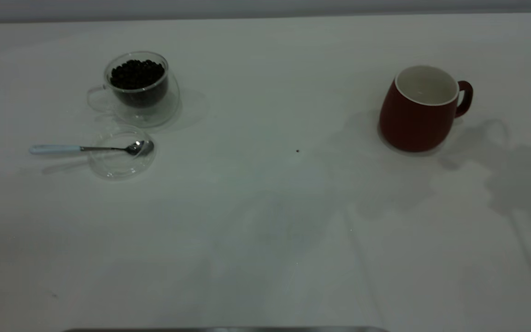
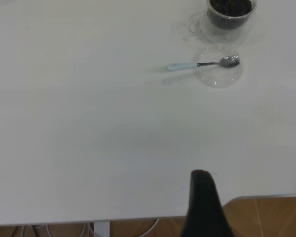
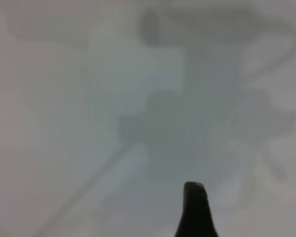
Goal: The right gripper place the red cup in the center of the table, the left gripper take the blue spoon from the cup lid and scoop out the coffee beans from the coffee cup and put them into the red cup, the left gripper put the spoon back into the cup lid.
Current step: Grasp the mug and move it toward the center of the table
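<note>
Worktop (image 1: 265, 230): white, plain, one tiny dark speck (image 1: 297, 151) near mid-frame in the exterior view.

Coffee cup (image 1: 142, 87): clear double-walled glass, upper left of the exterior frame, upright, handle toward the left edge. Holds a heap of beans (image 1: 137, 74) nearly to the rim.

Lid (image 1: 121, 152): clear glass disc, flat on the worktop just below the coffee cup in the frame, close beside it.

Spoon (image 1: 91, 148): lies level, metal bowl resting on the lid's right rim, pale blue handle sticking out left beyond the lid over the worktop.

Red cup (image 1: 420, 108): upright at upper right of the exterior frame, white inside, empty, handle toward the right edge. Well apart from the glass items; not at the worktop's centre.

Left claw (image 2: 203, 205): only one black tip shows, at the lower edge of its wrist view, above the worktop's near edge, far from lid and spoon. It is open; nothing seen in its hold.

Right claw (image 3: 195, 210): one black tip over bare, shadowed worktop. It is open; nothing seen in its hold.
</note>
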Tool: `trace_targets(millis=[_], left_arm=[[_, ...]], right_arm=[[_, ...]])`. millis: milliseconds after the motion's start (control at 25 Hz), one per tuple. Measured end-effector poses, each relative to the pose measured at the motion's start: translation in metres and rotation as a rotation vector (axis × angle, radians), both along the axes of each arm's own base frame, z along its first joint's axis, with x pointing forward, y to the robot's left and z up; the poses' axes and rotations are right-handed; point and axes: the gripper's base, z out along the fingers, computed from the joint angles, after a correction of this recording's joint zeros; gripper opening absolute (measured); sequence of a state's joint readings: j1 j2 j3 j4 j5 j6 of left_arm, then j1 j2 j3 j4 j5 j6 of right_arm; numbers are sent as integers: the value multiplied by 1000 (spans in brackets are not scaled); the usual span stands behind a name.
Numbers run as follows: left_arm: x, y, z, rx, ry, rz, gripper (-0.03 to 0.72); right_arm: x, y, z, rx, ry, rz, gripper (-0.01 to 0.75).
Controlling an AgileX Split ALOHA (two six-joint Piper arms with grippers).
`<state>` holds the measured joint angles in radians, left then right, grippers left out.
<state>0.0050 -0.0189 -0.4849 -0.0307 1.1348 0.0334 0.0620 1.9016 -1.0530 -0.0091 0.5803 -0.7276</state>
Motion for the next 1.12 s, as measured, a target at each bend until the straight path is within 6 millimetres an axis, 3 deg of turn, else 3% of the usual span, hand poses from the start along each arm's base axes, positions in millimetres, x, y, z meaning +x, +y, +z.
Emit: trace_targets(millis=[160, 320, 720, 880, 1120], left_arm=[[0, 0, 0, 0, 0, 0, 570], [0, 0, 0, 0, 0, 0, 570], [0, 0, 0, 0, 0, 0, 570], [0, 0, 0, 0, 0, 0, 570], [0, 0, 0, 0, 0, 0, 570]], right_arm=[[15, 9, -8, -23, -58, 112, 587], [30, 20, -30, -47, -65, 207, 587], [71, 31, -75, -67, -46, 268, 587], [78, 39, -78, -75, -47, 307, 587], [73, 72, -81, -80, -43, 397, 587]])
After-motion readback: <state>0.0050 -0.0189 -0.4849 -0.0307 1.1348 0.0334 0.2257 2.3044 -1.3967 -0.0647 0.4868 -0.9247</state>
